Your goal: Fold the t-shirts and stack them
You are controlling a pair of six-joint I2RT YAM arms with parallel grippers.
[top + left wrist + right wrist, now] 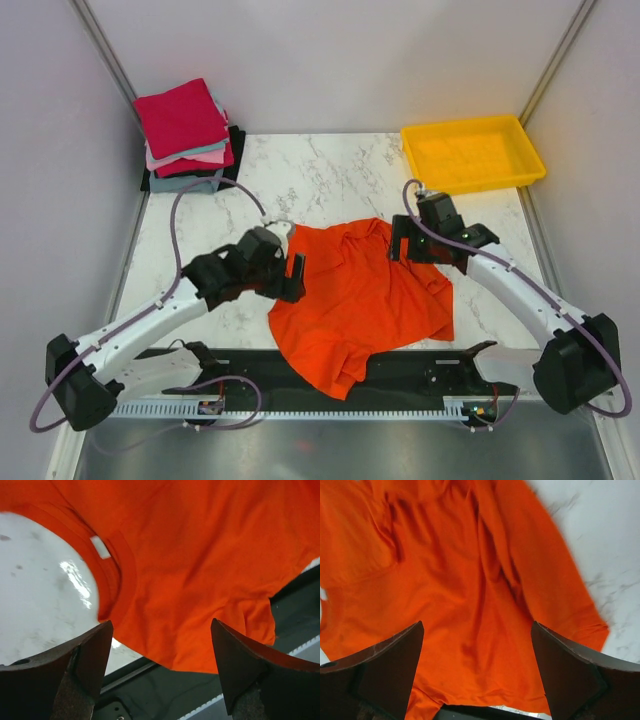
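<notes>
A white marble-patterned table (330,180) is boxed in by plain grey walls (340,60). The orange-red t-shirt (355,295) lies rumpled mid-table, its near hem draped over the black base rail (430,372). The left gripper (295,277) at the shirt's left edge and the right gripper (398,243) at its right edge both gape wide, holding nothing. Beyond the shirt to the left sits the stack of folded t-shirts (187,135); beyond it to the right, a yellow tray (470,152).
</notes>
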